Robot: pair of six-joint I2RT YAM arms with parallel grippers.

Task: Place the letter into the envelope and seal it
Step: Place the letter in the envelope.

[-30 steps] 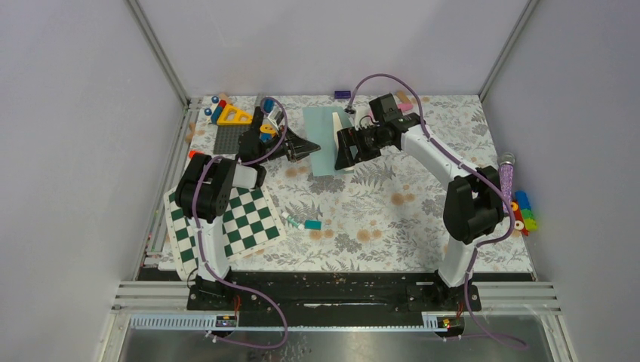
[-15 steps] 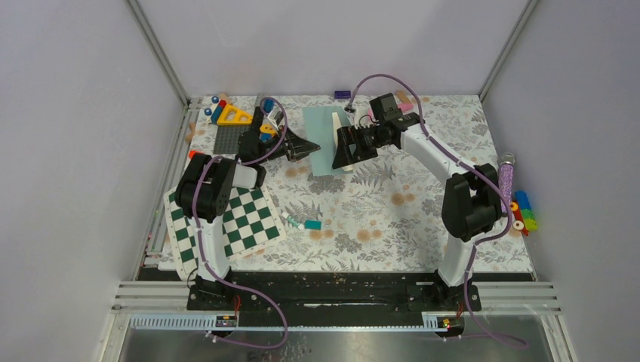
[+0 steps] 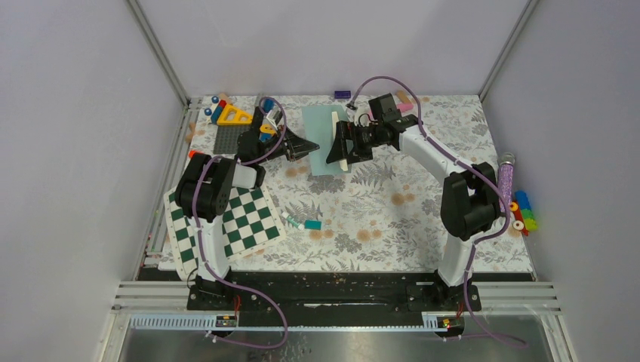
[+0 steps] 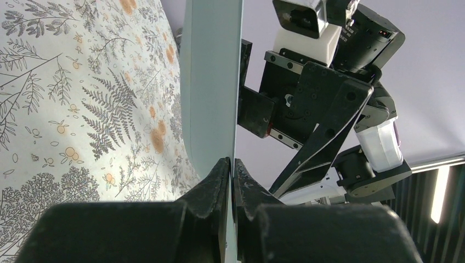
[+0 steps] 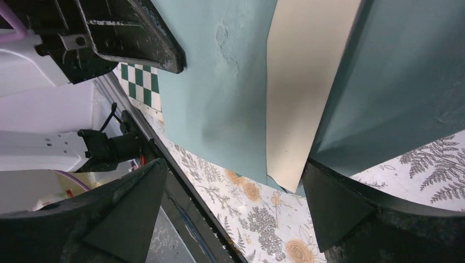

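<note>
The left gripper (image 4: 231,167) pinched the envelope (image 4: 211,82) near the table's (image 3: 423,226) far edge. The right gripper (image 5: 233,164) gaped over the partly tucked letter (image 5: 299,98). An askew push could buckle it.

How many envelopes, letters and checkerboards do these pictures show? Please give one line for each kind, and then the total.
envelope: 1
letter: 1
checkerboard: 1
Total: 3
</note>
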